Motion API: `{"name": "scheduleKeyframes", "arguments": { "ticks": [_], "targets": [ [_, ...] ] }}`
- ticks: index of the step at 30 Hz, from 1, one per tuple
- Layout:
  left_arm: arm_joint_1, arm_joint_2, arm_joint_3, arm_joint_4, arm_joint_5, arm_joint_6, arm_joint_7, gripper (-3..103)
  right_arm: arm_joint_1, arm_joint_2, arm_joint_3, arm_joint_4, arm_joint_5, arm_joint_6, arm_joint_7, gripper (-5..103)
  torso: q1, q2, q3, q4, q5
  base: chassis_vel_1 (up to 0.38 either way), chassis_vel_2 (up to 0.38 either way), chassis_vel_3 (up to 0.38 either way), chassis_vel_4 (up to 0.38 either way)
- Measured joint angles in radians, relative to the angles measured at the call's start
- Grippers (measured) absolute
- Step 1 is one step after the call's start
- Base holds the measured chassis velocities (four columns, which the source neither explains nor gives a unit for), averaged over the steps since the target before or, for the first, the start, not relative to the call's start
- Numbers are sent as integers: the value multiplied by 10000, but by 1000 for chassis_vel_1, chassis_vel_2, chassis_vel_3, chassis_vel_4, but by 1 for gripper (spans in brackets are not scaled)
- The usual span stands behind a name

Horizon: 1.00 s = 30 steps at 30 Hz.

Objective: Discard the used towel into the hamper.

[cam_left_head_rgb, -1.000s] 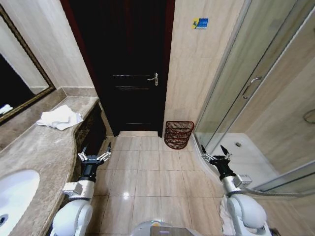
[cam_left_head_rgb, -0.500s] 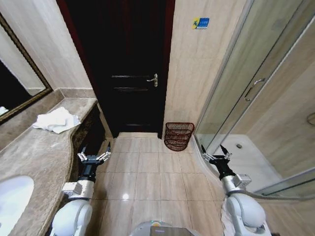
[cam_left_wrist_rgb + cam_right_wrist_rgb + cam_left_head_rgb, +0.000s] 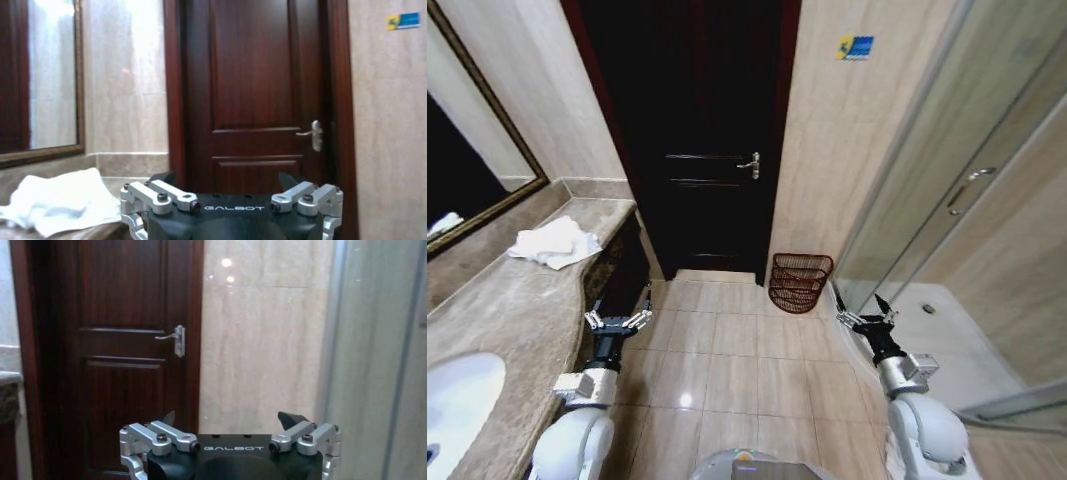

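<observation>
- Both grippers, left gripper [image 3: 617,320] and right gripper [image 3: 867,318], are held spread and empty, low in the frame.
- The crumpled white cloth towel [image 3: 554,241] is seen upper left on the marble counter [image 3: 497,310]; a shallow pinch risks dropping it short of the reddish-brown openwork hamper [image 3: 801,282].

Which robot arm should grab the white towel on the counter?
Probably the left. The left gripper, open, hangs beside the counter holding the towel; the right gripper is across the floor.

towel [image 3: 553,243] on surface [image 3: 502,310] far end, left | hamper [image 3: 800,282] on floor [image 3: 727,350], against wall right of door [image 3: 697,140]
</observation>
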Motion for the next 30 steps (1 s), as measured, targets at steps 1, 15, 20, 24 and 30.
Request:
{"name": "scheduleKeyframes", "arguments": {
  "ticks": [1, 15, 20, 24, 30],
  "targets": [
    [7, -4, -6, 0, 6, -12, 2, 100, 0, 1, 0, -3, 4, 7, -3, 100, -1, 0, 0, 0, 0, 0, 140, 152, 10],
    [52, -17, -24, 7, 82, -87, 47, 100, -9, 4, 23, 10, 33, 44, -7, 100, 0, 0, 0, 2, 1, -7, 172, 167, -13],
    [79, -23, -43, 7, 82, -107, 49, 100, -13, 3, 19, 10, 37, 54, -23, 100, 0, 0, -2, 1, 2, -36, 165, 141, -35],
    [89, -23, -56, 11, 82, -123, 48, 100, -6, -5, 13, 10, 39, 55, -36, 100, 1, -1, -1, 1, 0, -29, 146, 152, -32],
    [113, -20, -79, 16, 81, -149, 66, 100, 15, -23, 8, 12, 40, 55, -60, 100, 0, 0, -1, 1, -1, -41, 167, 162, -32]
  ]
}}
